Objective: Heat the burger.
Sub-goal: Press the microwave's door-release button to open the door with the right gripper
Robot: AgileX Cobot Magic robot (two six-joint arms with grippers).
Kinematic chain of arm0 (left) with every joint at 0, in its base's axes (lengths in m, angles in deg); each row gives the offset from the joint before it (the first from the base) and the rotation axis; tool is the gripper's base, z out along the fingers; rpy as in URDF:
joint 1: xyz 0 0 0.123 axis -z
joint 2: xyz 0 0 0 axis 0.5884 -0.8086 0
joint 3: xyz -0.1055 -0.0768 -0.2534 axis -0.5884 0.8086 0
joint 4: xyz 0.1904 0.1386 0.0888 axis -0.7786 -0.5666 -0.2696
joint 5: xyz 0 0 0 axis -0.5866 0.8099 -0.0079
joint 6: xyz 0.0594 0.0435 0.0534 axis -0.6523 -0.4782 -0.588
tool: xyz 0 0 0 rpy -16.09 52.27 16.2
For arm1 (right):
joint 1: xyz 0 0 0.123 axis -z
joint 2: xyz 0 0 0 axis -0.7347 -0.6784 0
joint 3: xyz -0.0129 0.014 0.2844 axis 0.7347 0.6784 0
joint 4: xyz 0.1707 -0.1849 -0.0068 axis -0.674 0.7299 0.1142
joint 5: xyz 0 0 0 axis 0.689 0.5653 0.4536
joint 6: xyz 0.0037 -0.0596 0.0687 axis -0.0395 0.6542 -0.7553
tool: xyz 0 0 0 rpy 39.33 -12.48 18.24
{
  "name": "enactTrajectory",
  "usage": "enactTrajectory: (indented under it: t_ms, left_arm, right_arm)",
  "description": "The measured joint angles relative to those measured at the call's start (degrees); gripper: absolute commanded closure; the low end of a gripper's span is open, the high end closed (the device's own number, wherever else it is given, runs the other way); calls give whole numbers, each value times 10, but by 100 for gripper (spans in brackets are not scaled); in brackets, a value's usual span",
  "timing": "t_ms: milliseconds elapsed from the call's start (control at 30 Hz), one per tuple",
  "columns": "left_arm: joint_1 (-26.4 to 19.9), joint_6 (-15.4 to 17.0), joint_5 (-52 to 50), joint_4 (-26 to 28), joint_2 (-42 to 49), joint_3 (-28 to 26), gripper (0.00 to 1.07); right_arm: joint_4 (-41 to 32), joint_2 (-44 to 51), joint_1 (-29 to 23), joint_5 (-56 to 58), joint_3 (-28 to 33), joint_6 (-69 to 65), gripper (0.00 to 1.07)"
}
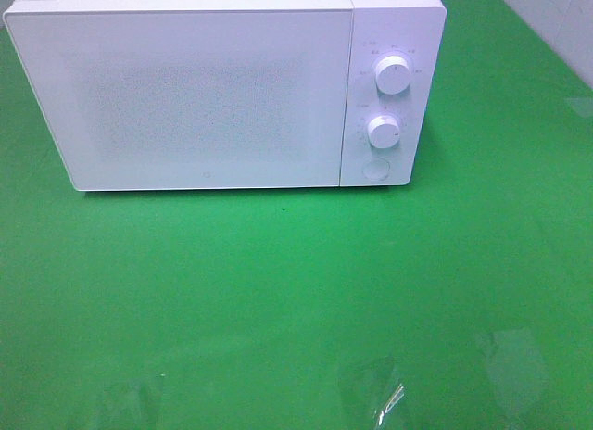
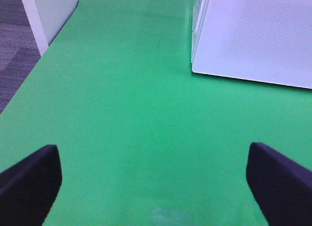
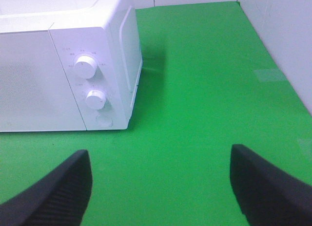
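Left gripper (image 2: 151,149) hangs off the microwave's (image 1: 204,96) front-left corner, fingers wide apart, empty; burger not in view anywhere; door (image 1: 185,101) shut & frosted, so can't tell if it's inside. Two dials (image 1: 393,75) & a button (image 1: 375,168) sit on the microwave's right panel; right gripper (image 3: 160,153) hangs off to the right of that panel, fingers apart, empty. Prob. next: right arm works the panel; come in square, close lightly round a dial, twist w/o shoving the microwave back.
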Motion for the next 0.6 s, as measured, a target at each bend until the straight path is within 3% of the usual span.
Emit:
enactTrajectory:
  t_ms: [433, 600]
  left_arm:
    - [0, 0, 0, 0, 0, 0, 12]
    - [0, 0, 0, 0, 0, 0, 12]
  right_arm:
    - [0, -142, 0, -138, -1, 0, 31]
    - [0, -198, 0, -246, 33, 0, 31]
